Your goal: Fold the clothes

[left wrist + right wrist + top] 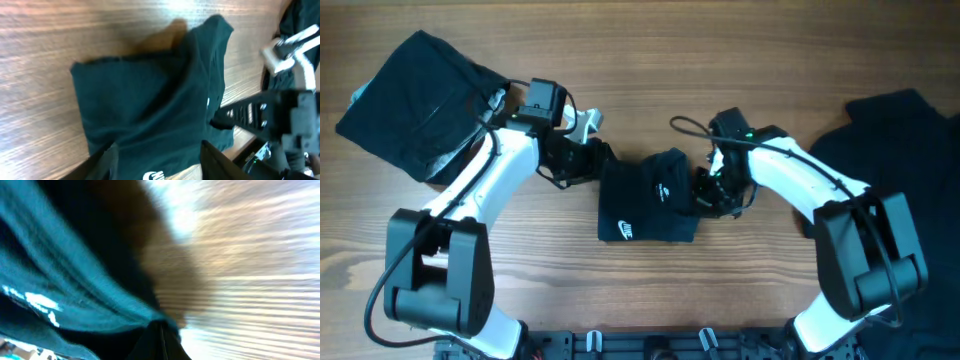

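Observation:
A dark teal T-shirt [648,198] with a white logo lies folded into a small rectangle at the table's middle. My left gripper [588,160] is at its left edge. In the left wrist view its fingers [107,162] stand apart over the T-shirt [150,100], the fabric lying flat under them. My right gripper [706,190] is at the shirt's right edge. In the right wrist view, which is blurred, the right gripper [161,330] is shut, and a fold of the T-shirt [75,295] runs to a point at its tips.
A folded dark garment [415,100] lies at the back left corner. Another dark garment [900,150] is spread loosely along the right side. The wooden table [760,290] shows in front of the arms.

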Robot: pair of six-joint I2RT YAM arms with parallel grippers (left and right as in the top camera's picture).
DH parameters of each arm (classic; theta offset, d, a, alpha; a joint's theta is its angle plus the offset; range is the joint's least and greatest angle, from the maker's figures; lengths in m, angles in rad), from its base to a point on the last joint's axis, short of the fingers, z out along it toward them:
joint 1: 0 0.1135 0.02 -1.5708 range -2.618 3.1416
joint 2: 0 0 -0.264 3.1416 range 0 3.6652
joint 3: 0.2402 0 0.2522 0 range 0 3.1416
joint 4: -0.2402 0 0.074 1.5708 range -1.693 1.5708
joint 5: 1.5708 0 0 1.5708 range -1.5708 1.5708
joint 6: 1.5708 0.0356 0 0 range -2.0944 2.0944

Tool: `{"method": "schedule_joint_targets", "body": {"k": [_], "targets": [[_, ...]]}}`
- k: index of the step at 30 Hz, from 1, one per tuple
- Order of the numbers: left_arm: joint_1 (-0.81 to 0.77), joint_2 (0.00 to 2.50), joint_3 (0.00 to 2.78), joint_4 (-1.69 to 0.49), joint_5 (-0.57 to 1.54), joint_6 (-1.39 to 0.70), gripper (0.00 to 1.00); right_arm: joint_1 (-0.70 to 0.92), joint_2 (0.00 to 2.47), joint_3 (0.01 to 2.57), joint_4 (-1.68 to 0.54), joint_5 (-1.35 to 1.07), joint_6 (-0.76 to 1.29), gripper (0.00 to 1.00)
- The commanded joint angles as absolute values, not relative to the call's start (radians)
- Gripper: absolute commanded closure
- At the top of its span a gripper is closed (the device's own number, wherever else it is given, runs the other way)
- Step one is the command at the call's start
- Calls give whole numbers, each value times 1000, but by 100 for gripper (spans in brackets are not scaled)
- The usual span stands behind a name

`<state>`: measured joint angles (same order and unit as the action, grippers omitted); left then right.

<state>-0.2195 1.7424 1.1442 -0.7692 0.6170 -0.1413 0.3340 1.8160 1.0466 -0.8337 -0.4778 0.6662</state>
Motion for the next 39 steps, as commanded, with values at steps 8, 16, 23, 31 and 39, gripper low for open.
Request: {"method": "schedule_joint_targets", "body": {"k": [8, 16, 23, 31, 39], "targets": [[-218, 1747, 1131, -775, 585, -138, 33, 380, 1705, 1098, -640, -810, 418, 86], [-27, 1747, 1131, -882, 796, -32, 18, 457, 1861, 1086, -506, -602, 659, 89], [-106, 1747, 1069, -923, 796, -4, 46, 450, 1800, 1112, -492, -711, 546, 87], [-300, 1747, 987, -840, 574, -345, 92, 331, 1348, 1121, -595, -493, 657, 80], [-233, 1751, 860, -529, 448, -644, 96, 310, 1345, 1121, -599, -425, 657, 79]]}}
